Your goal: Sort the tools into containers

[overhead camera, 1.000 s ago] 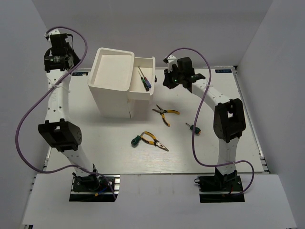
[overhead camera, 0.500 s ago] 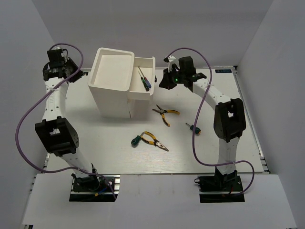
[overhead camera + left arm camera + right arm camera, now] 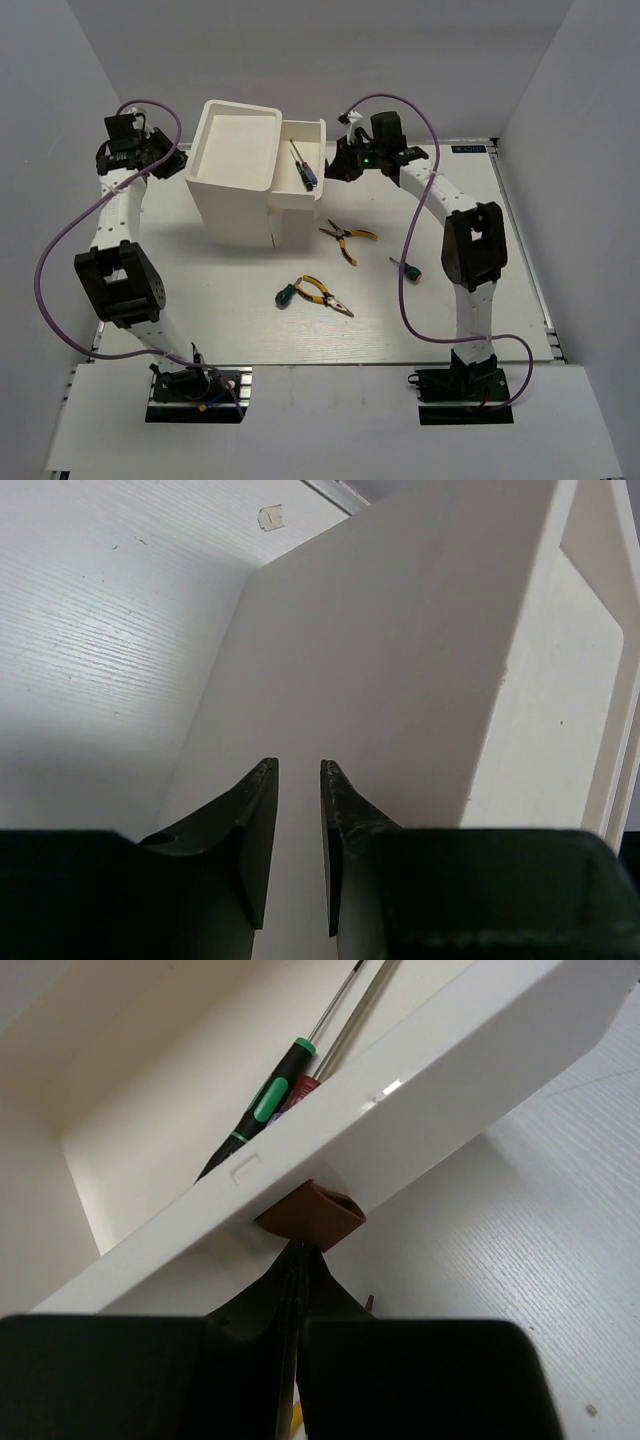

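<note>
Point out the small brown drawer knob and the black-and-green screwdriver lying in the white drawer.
small brown drawer knob (image 3: pixel 311 1214): right wrist view, its front face.
black-and-green screwdriver (image 3: pixel 268 1100): right wrist view, green band of its handle.

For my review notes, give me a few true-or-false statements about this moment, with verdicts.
1. Two thin screwdrivers lie in the pulled-out white drawer. True.
2. Both yellow-and-black-handled pliers are in that drawer. False: the pliers lie on the white table.
3. The right arm's jaws are shut, close by the drawer's brown knob. True.
4. The left arm's jaws grip a green-handled screwdriver. False: they hold nothing and face the white box unit's side wall.
</note>
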Robot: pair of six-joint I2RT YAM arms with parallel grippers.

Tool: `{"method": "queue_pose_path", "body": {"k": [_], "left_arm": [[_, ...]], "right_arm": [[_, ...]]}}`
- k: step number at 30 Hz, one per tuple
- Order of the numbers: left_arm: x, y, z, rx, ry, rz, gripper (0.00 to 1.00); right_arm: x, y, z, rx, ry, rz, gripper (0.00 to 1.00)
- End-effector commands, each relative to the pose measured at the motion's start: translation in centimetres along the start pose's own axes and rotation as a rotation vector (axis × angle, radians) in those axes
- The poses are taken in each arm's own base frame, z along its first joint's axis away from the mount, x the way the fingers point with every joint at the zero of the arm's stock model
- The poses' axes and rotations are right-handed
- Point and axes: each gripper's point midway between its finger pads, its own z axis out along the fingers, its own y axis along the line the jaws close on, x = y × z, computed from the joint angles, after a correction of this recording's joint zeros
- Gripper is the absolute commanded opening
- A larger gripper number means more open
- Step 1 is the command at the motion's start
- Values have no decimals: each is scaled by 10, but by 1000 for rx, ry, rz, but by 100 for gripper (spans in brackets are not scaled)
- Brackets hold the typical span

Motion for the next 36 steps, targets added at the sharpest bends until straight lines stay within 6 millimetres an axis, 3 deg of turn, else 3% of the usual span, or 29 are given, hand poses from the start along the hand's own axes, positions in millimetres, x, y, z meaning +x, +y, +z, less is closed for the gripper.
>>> {"method": "queue_pose_path", "body": {"k": [1,14,29,33,34,36], "left_arm": [[-8,-21,-19,82,-35,20,34],[29,-32,-9,175,68,39,32],[39,-36,-20,204,88,55,32],[35,-31,-20,164,76,51,34],[36,-28,-20,150,79,47,35],[32,-24,-20,119,62,48,38]], "right_arm": [[-22,16,5,-74,-47,-32,0],[-36,40,17,-177,-78,-51,0],[-51,54,33,-229,-128,-97,0],[-54,49,37,-174,-139,-138,0],[-54,37,37,-103,-141,-139,0],[-49,33,39,-74,-128,-157,0]]}}
